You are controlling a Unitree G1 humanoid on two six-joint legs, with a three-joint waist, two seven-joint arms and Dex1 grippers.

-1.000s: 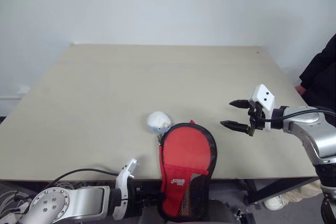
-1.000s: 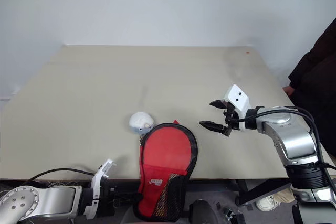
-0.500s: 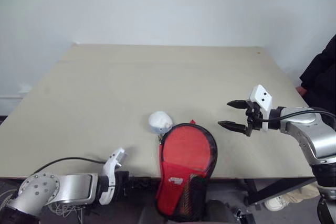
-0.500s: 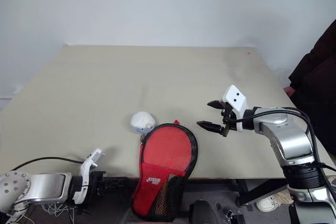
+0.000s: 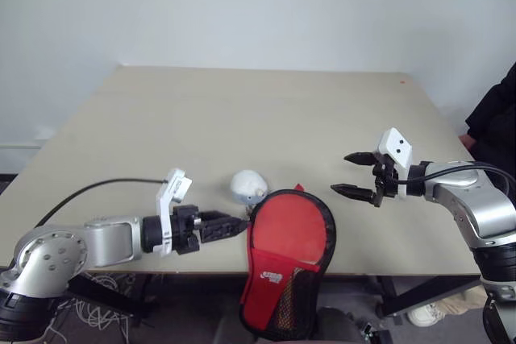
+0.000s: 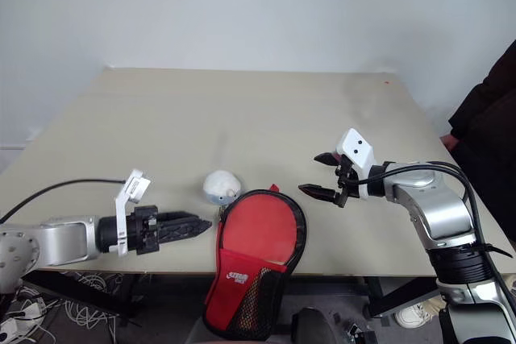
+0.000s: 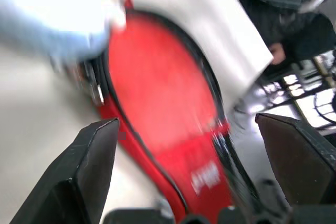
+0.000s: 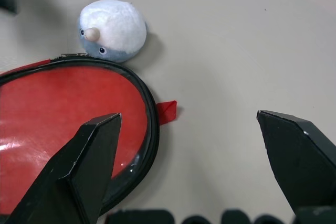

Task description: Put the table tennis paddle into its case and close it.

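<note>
I see the far half of the worktop bare, with open passage between both arms. Near the front edge, the case lies half overhanging, and the small plush toy sits just beside its top. My left end effector points at the case's left side.

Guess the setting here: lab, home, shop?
Probably a lab or test room. A plain beige table stands against a bare white wall, loose cables lie on the floor beneath it, and a person in dark clothing is at the table's far right.
</note>
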